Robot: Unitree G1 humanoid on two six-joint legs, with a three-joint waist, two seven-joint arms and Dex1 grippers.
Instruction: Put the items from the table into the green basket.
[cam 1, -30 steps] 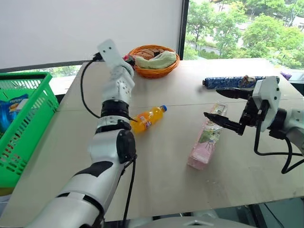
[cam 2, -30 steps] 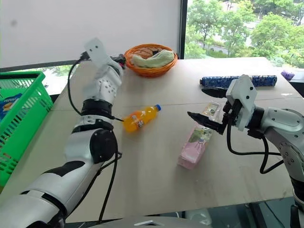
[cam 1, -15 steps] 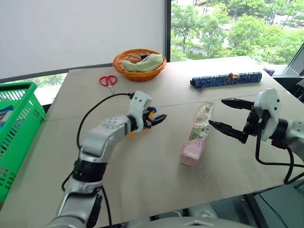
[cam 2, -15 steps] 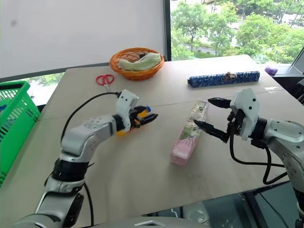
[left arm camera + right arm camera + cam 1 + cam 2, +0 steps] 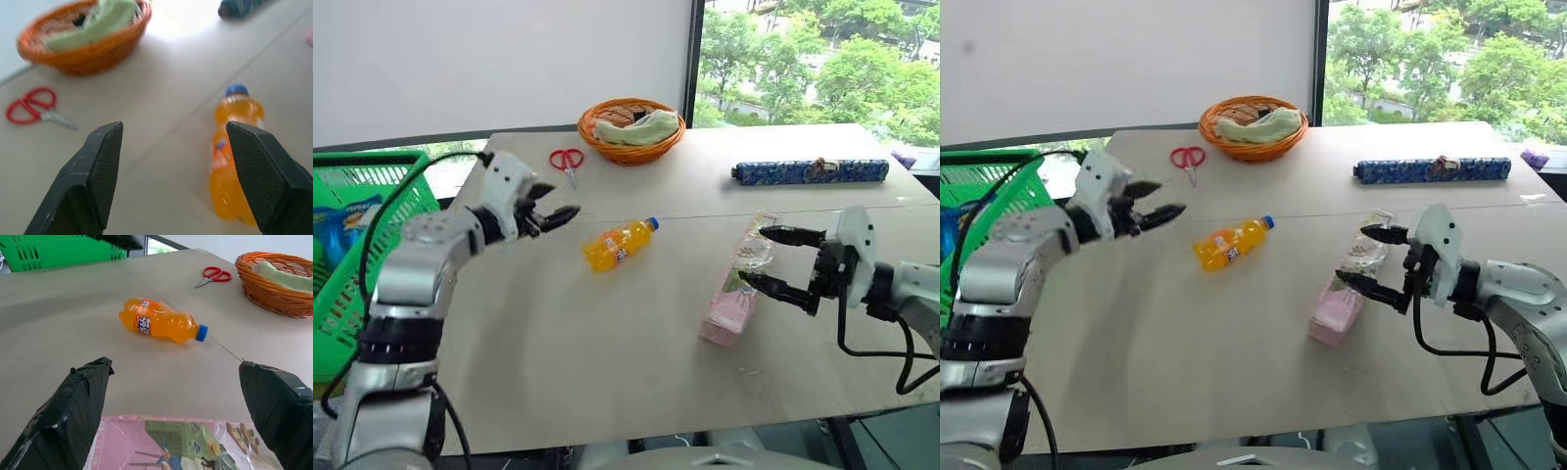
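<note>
Left claw [image 5: 552, 212] beside soda bottle [image 5: 619, 244], apart, empty; right claw [image 5: 775, 259] apart, straddling clear pack [image 5: 736, 294].

We see the bright green plastic lattice basket [image 5: 372, 255] cut off by the left edge of the head views, and partly hidden behind the left arm and its black cable. Inside it lies a blue and white package [image 5: 335, 223] whose print is too small for us to read. The long clear plastic pack with a pink base [image 5: 186, 443] runs off the bottom edge of the right wrist view. In the left wrist view the small orange soda bottle with a blue cap [image 5: 234, 161] is blurred, its label unreadable, and its right side is partly hidden behind one black finger [image 5: 266, 171]. The round orange wicker bowl [image 5: 279, 284] is cut by that right wrist picture's right edge.
</note>
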